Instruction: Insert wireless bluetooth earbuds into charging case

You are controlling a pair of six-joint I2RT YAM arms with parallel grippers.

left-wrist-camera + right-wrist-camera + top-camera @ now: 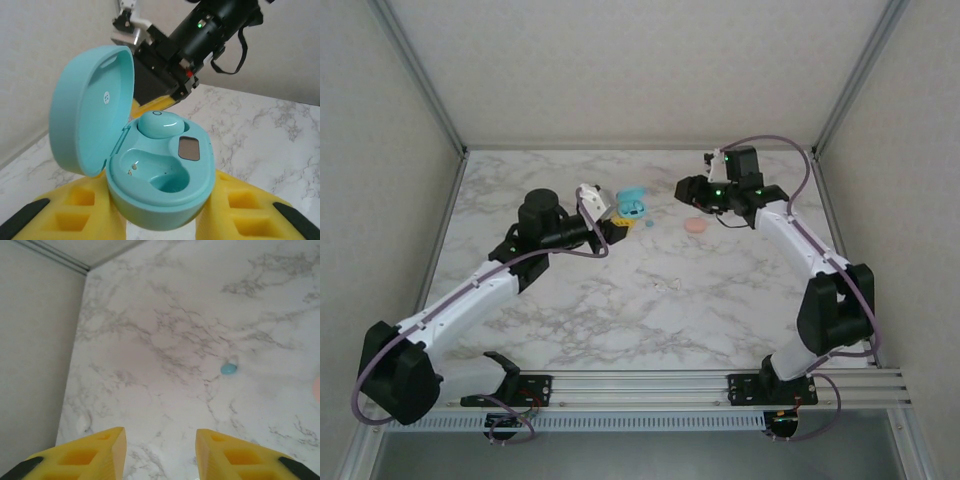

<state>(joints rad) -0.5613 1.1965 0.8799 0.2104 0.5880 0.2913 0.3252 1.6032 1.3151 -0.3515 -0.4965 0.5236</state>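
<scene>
1. Top external view, at the left: the left gripper [611, 223] reaches to mid-table and clamps the teal charging case [632, 203] low on its body. The lid [92, 105] stands swung open.
2. Left wrist view: a seated earbud [160, 123] fills the far socket. The near socket [162, 177] is empty, with its contacts showing.
3. Just right of the case, a loose teal earbud [649, 223] lies on the marble table [650, 300], apart from the case. It looks like the one to fetch.
4. Further right a pink case [697, 227] rests on the table.
5. The right gripper [688, 188] hovers past the pink case, fingers [85, 455] parted with nothing between them. In its wrist view the loose bud lies ahead, right of the gap.
6. To do this well, centre the gap over the bud and come straight down. Pinch lightly, because a smooth bud this small could squirt out. Meanwhile the left arm should hold the case level and steady.
</scene>
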